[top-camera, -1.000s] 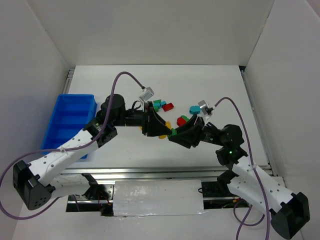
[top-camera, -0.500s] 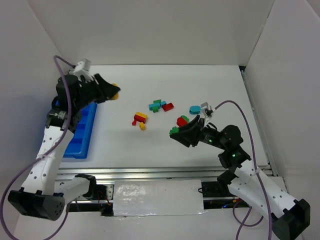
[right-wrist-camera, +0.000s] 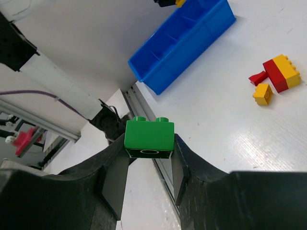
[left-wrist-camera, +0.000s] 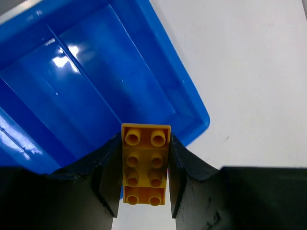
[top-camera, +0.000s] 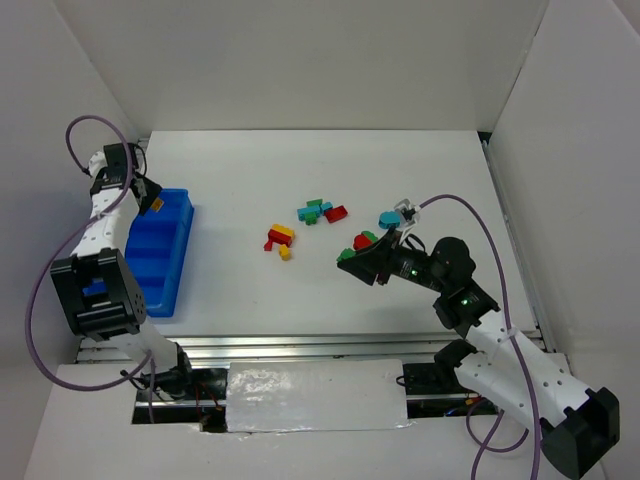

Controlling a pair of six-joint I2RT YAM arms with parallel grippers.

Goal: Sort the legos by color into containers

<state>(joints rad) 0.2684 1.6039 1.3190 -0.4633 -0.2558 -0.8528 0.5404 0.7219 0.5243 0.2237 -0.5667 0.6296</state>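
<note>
Yellow brick (left-wrist-camera: pixel 146 143): orange-yellow, two studs by four, studs facing the wrist camera. The left gripper (left-wrist-camera: pixel 145 165) is closed on its long sides and holds it over the rim of the end compartment, at the far end of the blue tray (left-wrist-camera: pixel 72 86).

Green brick (right-wrist-camera: pixel 149 136): short block, two studs showing on top. The right gripper (right-wrist-camera: pixel 149 160) is clamped tight on it, well apart from the tray on its right side, above the white worktop (top-camera: pixel 230 290).

Loose legos, all right of the tray:
- a red-and-yellow group (top-camera: pixel 280 238), nearest the tray
- a teal, green and red group (top-camera: pixel 320 211), beyond it
- a rounded teal piece (top-camera: pixel 389 218) and a red piece (top-camera: pixel 364 241), farthest away
</note>
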